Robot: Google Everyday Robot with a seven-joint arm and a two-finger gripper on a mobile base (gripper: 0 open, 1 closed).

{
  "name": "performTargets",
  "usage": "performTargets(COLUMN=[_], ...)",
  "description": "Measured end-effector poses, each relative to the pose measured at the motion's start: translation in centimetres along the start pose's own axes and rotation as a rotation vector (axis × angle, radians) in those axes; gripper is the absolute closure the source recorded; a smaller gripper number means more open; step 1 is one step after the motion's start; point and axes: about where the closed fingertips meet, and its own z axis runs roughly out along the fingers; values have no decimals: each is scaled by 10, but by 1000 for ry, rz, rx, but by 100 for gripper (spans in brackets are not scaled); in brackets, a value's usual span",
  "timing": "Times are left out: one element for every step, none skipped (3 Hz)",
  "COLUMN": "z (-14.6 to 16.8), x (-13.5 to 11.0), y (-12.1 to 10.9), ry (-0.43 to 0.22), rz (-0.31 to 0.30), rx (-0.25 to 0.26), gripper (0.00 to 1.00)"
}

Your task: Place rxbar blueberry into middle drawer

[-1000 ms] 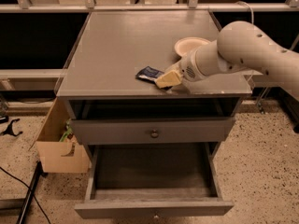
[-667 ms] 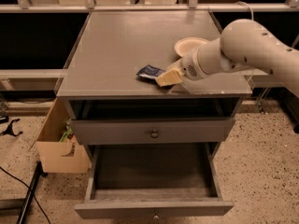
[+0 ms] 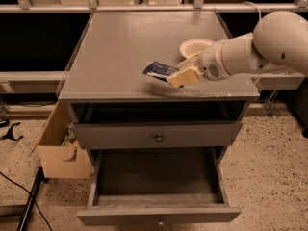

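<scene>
The rxbar blueberry, a small dark blue wrapper with white print, is near the front of the grey cabinet top. My gripper, with cream fingers, is shut on the bar's right end and holds it just above the surface. The white arm reaches in from the right. The middle drawer is pulled out below, a wide shallow grey tray with nothing in it. It lies in front of and under the gripper.
A round cream-white bowl sits on the top just behind the gripper. The drawer above the open one, with a round knob, is closed. A cardboard box stands on the floor at the cabinet's left. A black cable runs over the speckled floor.
The gripper and the blue bar have shifted a little to the right and upward together. The bowl, the cabinet and the drawers have not moved.
</scene>
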Motion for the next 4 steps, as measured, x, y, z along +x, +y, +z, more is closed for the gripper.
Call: performTargets(z=[-36, -60, -63, -65], x=[7, 19, 25, 25], y=[12, 27, 43, 53], ry=[-27, -9, 17, 33], rz=[-64, -116, -123, -173], rx=[-76, -189, -253, -263], gripper=[100, 100, 100, 100])
